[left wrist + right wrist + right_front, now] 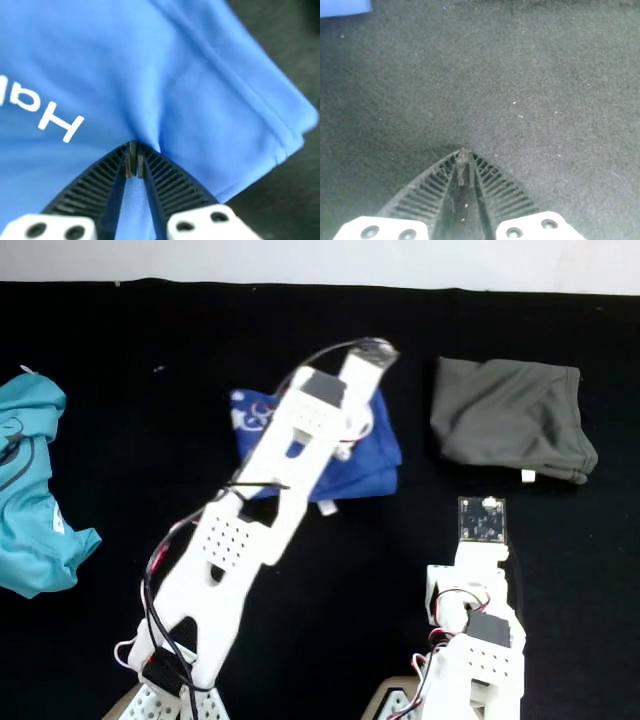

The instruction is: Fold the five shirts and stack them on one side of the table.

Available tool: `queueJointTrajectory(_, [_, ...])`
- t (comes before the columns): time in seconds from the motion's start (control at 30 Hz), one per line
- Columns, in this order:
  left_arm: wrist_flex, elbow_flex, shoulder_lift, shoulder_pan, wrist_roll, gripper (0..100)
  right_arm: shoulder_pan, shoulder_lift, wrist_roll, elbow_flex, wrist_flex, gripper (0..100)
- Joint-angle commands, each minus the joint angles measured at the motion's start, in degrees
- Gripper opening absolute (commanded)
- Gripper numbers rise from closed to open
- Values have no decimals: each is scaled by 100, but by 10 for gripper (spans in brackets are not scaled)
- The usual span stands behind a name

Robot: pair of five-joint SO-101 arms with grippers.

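Evidently you had the left gripper (134, 161) clamped on the blue folded fabric shirt (190, 85), near the grey folded shirt (510, 420), probably to stack it there; right gripper (464, 167) fingers together, empty.

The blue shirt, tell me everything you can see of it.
The blue shirt lies folded in a rough bundle near the middle of the black table, between a teal shirt and a grey shirt, touching neither. Smooth knit fabric, white print, stitched hem. The left gripper is shut on a pucker of it.
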Motion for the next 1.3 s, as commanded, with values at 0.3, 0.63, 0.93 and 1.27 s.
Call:
queueJointTrajectory(0.3, [1635, -1604, -673, -453, 53, 34, 31, -48, 26, 145, -92, 6])
queueJointTrajectory(0.63, [2224, -1376, -1552, -1086, 369, 34, 31, -57, 26, 145, -101, 6])
queueJointTrajectory(0.93, [1908, 3389, -5402, -1947, 510, 34, 31, -57, 26, 145, -101, 6])
queueJointTrajectory(1.27, [-88, 8242, -7820, -3064, 501, 34, 40, -66, 26, 127, -92, 6])
